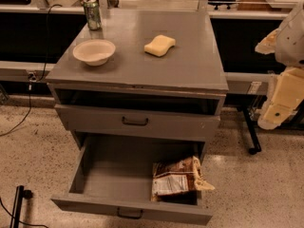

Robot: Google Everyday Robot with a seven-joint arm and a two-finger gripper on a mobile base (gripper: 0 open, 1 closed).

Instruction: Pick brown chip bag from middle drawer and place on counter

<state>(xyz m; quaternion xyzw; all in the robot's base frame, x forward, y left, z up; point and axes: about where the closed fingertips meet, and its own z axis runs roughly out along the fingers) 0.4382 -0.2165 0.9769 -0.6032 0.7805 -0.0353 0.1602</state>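
Pulled out below, the middle drawer [114, 175] holds the brown chip bag [178, 178] in its front right corner, while a bowl [94, 51], yellow sponge [159, 45] and can [92, 14] sit on the counter [190, 70], the gripper [281, 101] hanging past its right edge, fully open.

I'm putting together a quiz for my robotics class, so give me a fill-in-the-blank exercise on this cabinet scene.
1. The brown chip bag lies inside the ____ middle drawer.
2. On the counter, the yellow sponge lies beside a pale ____.
3. The gripper hangs over the speckled ____, off to the counter's side.
Missing words: open; bowl; floor.
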